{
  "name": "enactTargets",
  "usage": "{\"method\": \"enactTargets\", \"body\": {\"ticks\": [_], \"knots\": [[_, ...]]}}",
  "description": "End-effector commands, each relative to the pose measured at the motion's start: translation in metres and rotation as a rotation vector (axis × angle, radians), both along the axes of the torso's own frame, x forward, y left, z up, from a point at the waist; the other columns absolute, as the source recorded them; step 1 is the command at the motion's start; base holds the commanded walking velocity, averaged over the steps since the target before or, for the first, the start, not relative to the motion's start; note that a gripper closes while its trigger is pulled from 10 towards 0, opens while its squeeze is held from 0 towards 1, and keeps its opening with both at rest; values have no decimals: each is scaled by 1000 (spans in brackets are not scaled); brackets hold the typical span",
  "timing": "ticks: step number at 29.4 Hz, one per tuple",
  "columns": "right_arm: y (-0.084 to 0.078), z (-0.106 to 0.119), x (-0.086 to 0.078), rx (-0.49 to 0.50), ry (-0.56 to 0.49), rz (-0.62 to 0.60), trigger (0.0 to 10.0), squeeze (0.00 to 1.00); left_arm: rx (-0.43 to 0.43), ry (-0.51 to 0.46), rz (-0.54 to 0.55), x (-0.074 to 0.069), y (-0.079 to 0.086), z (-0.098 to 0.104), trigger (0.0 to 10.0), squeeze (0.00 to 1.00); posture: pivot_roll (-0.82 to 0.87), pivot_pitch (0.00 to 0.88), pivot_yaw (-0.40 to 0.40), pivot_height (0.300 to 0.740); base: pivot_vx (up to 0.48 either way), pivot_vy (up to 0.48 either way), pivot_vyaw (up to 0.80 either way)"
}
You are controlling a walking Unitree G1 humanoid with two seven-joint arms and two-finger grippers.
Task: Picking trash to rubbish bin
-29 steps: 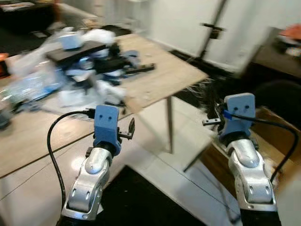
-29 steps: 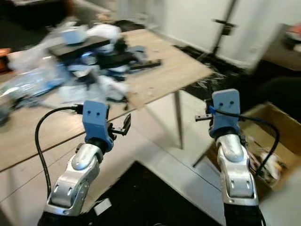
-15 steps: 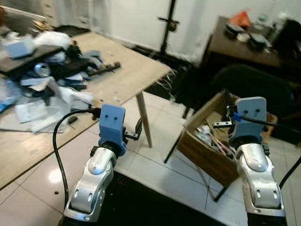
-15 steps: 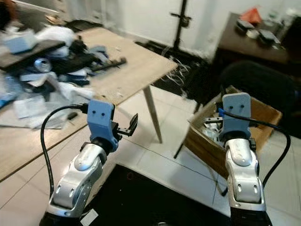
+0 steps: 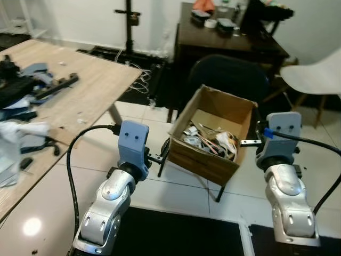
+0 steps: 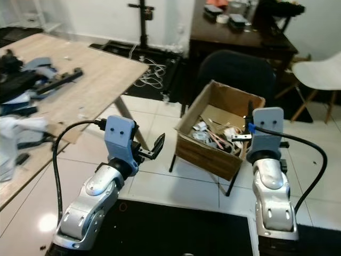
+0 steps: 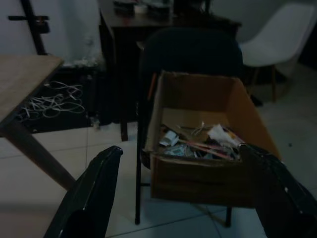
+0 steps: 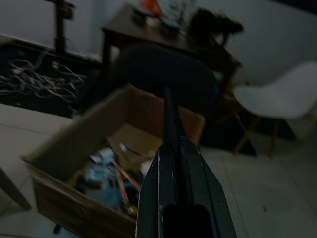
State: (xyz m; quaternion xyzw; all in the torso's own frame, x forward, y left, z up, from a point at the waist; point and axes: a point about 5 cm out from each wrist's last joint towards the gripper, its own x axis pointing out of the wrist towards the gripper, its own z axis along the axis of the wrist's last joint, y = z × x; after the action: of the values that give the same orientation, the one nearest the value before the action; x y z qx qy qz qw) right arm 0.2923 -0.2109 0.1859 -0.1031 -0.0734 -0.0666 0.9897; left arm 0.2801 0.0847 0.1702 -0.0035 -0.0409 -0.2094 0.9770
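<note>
Two grippers: both raised, facing the bin.
Bin: cardboard box (image 5: 213, 140) of scraps on a stand, ahead, between the arms.
Right gripper (image 5: 246, 142): clenched on a thin dark strip (image 8: 168, 113), at the box's right rim; nearer.
Left gripper (image 7: 183, 193): spread, empty, just short of the box's near-left corner.
Judgement: drop needs a short leftward reach.

Floor (image 5: 176, 186): pale glossy tiles across the middle of the frame; a dark mat (image 5: 176, 234) along the bottom edge.
Table (image 5: 80, 85): light wood, upper left, on slanted legs.
On table: a dark clutter pile (image 5: 24, 88) at the far left, white crumpled paper (image 5: 21, 130) nearer the lower left edge.
Stand (image 5: 221, 189): thin dark legs on the tiles, centre, carrying an open cardboard box (image 5: 200, 157) of mixed scraps.
Desk (image 5: 229, 45): dark wood, top centre-right, small items on it.
</note>
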Motion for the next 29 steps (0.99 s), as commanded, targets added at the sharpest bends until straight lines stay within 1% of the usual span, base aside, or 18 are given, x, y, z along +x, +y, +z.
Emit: {"method": "enactTargets", "body": {"ticks": [1,9,12,14,19,22,26,27,29], "knots": [[-7,-4,-2,18,24,-23,10000,0,11,9,5,0,-1,-2,10000,0,22,88,-38,740,0,0,-800],[-8,-6,-2,20,30,-29,10000,0,-7,12,9,2,2,-1,10000,0,23,88,-26,740,0,0,-800],[-8,-6,-2,19,30,-30,10000,0,2,-4,26,4,4,1,10000,0,24,89,-24,740,0,0,-800],[-10,-7,-2,20,31,-31,10000,0,-7,-3,40,6,3,2,10000,0,24,89,-24,740,0,0,-800],[-8,-6,1,19,21,-25,10000,0,16,-6,42,8,5,1,10000,0,39,88,-12,740,0,0,-800],[1,-7,3,6,18,13,10000,0,45,-9,53,12,7,-1,10000,0,44,88,7,740,0,0,0],[11,-8,4,3,13,58,10000,0,89,3,106,20,11,-4,10000,0,45,88,12,740,0,0,0],[11,-8,4,3,13,58,10000,0,89,3,106,20,11,-4,10000,0,45,88,12,740,0,0,0],[17,-7,5,4,7,91,10000,0,83,4,120,22,13,-4,10000,0,47,88,15,740,0,0,0]]}}
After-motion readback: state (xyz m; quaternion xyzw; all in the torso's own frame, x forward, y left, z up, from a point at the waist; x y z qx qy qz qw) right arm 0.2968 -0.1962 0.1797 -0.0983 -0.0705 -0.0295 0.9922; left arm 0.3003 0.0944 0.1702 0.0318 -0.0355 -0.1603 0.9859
